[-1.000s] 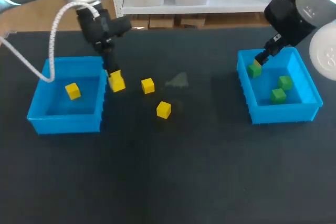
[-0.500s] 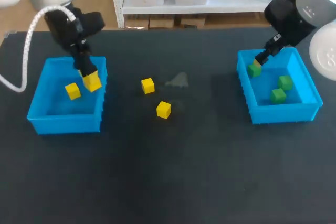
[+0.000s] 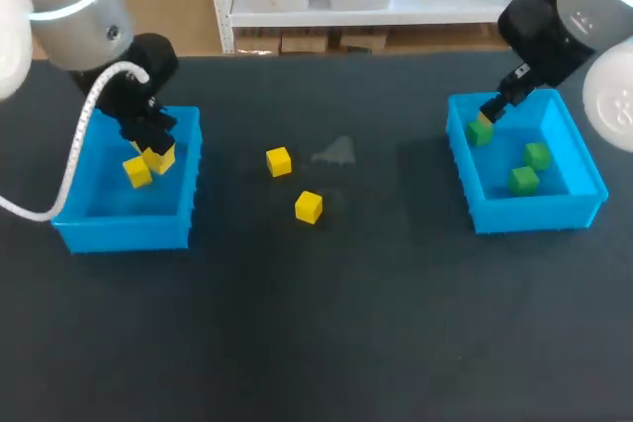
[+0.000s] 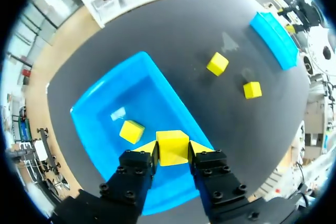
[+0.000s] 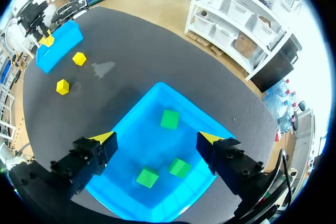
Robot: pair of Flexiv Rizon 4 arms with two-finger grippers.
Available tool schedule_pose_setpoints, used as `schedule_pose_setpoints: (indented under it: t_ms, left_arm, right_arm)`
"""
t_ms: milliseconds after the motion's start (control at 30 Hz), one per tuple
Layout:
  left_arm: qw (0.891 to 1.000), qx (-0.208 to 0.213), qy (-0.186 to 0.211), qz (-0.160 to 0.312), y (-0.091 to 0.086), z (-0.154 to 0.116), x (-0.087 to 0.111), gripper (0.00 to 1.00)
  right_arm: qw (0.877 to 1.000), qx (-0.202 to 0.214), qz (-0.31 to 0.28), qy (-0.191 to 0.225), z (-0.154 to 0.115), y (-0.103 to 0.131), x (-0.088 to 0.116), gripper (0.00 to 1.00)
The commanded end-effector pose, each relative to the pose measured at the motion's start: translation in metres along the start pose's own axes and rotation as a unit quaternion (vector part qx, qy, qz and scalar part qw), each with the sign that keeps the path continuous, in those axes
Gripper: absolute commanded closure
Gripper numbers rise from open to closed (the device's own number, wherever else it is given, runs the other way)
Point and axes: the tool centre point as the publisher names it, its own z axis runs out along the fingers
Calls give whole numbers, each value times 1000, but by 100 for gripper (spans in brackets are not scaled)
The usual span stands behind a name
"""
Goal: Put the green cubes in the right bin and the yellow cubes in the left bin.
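The left pincer (image 4: 172, 151) is clenched on the held yellow cube (image 4: 172, 147), with one finger on each of two opposite flat faces. It hangs over the left bin (image 3: 119, 229), just beside a resting yellow cube (image 3: 136, 173) that lies on the bin's floor. The cubes look small, stiff and light, probably not fragile, so a short drop should do them no harm, though one may bounce a little. I think the best hold is square on two flat sides; a hold across the corners may let the cube turn or slip out.

The first loose cube (image 3: 279, 161) and the second loose cube (image 3: 309, 207), both yellow, lie on the dark worktop (image 3: 316, 343) between the bins. They are apart from each other and well apart from any wall — there is room for the fingers to come down on both sides of each. The bin walls stand upright, so a carried cube must pass above the rim.

The right pincer (image 5: 157, 138) is released, its fingers spread wide, above the right bin (image 5: 152, 148), where three green cubes (image 5: 169, 119) lie. I see no green cube on the worktop.
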Motion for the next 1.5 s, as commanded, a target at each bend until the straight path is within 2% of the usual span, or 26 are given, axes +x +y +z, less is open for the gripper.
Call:
schedule_pose_setpoints:
  t_ms: [33,133,167,200,233,467,633,1067,1500]
  left_arm:
    - [979,-5,-205,-3,4,-3,4,100]
    - [979,-5,-204,-4,6,-4,3,100]
    - [979,-4,-203,-4,6,-4,2,75]
    - [979,-3,-202,-3,6,-3,2,17]
    - [980,-3,-201,-2,6,-3,1,0]
    - [980,14,-196,13,3,1,-1,0]
    - [979,33,-192,57,-7,3,-13,0]
    - [971,72,-165,160,-33,3,-62,0]
    - [955,108,-123,249,-59,12,-107,0]
  right_arm:
    - [1000,0,0,-1,0,0,0,0]
    - [1000,0,0,-1,0,0,0,0]
    - [1000,0,0,-1,0,0,0,0]
    - [1000,0,0,-1,0,0,0,0]
    - [1000,0,0,-1,0,0,0,0]
    - [1000,0,0,-1,0,0,0,0]
    - [1000,0,0,-1,0,0,0,0]
    - [1000,0,0,-1,0,0,0,0]
    - [1000,0,0,-1,0,0,0,0]
